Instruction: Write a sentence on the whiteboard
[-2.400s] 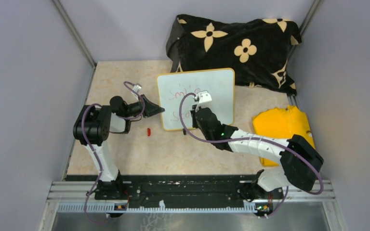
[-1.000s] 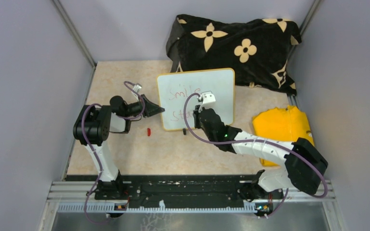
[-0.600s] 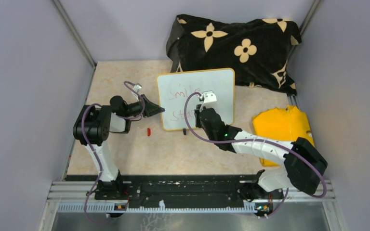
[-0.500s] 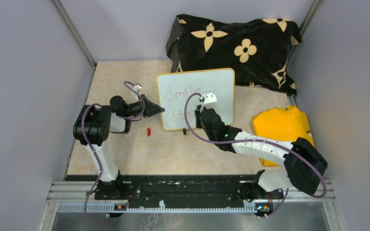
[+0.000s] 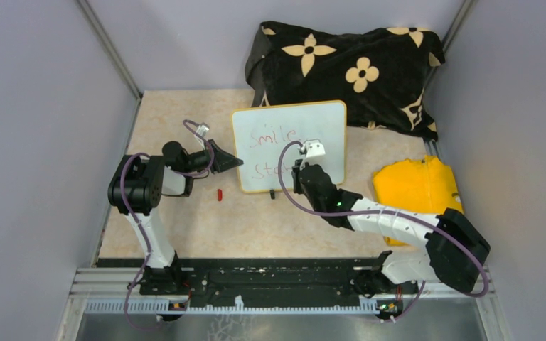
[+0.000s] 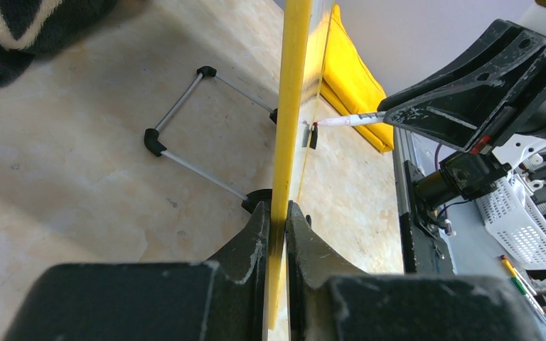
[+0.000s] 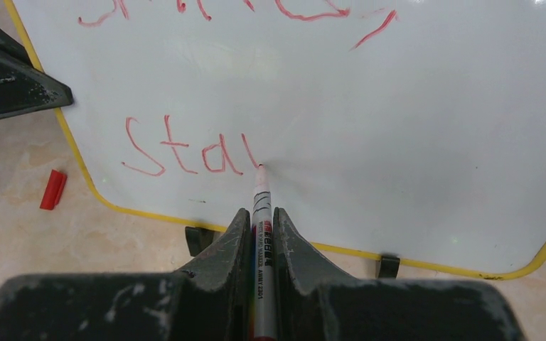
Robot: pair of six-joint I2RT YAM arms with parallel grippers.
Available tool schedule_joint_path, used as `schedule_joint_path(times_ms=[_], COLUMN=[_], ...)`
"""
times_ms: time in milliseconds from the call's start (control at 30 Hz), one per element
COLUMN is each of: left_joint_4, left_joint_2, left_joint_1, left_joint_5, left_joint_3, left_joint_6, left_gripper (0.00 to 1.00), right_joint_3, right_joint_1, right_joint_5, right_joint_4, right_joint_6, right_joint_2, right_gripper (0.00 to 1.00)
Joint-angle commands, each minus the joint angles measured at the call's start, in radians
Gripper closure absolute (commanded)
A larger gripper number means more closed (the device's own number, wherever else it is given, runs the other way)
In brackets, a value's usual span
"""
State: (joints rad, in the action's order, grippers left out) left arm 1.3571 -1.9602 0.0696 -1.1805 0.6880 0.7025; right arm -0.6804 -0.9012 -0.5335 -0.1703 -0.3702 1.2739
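The whiteboard (image 5: 327, 124), white with a yellow frame, stands tilted on black clip feet (image 7: 387, 266) in the middle of the table. My left gripper (image 5: 229, 163) is shut on the board's left edge, which shows as a yellow strip (image 6: 295, 85) between the fingers (image 6: 256, 234). My right gripper (image 7: 261, 213) is shut on a white marker (image 7: 260, 188). Its red tip touches the board at the end of the lower line of the sentence (image 7: 185, 150). That line reads "Sta" plus one further stroke. The upper line (image 5: 277, 137) reads "Smile,".
A red marker cap (image 5: 220, 194) lies on the table left of the board's lower corner. A black flower-patterned cloth (image 5: 348, 67) is heaped behind the board. A yellow cloth (image 5: 416, 185) lies at the right, beside my right arm. Grey walls close in both sides.
My right gripper has moved rightward along the lower line with the marker, and more red lettering shows behind it. The left gripper and the board have stayed put.
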Motion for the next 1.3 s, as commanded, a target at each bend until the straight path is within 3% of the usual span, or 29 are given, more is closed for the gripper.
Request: schedule_joint_path(times_ms=[0,533,1267], left_joint_4=[-0.06,-0.062,-0.065], left_joint_2=[-0.019,-0.022,-0.022], left_joint_1=[0.013,0.013,0.013], left_joint_5=[0.006,0.007,0.007], left_joint_3=[0.005,0.006,0.007], left_joint_6=[-0.021,-0.021,-0.02], left_gripper=[0.96,0.96,0.96], right_joint_3=[-0.048,-0.119,0.02], right_joint_1=[0.007,0.057,0.056], right_joint_5=[-0.021,-0.015,0.06], right_joint_4=[-0.015,-0.03,-0.021], right_joint_6=[0.009,0.035,-0.042], right_joint_2=[-0.067,-0.011,-0.017], right_gripper=[1.0,1.0,1.0])
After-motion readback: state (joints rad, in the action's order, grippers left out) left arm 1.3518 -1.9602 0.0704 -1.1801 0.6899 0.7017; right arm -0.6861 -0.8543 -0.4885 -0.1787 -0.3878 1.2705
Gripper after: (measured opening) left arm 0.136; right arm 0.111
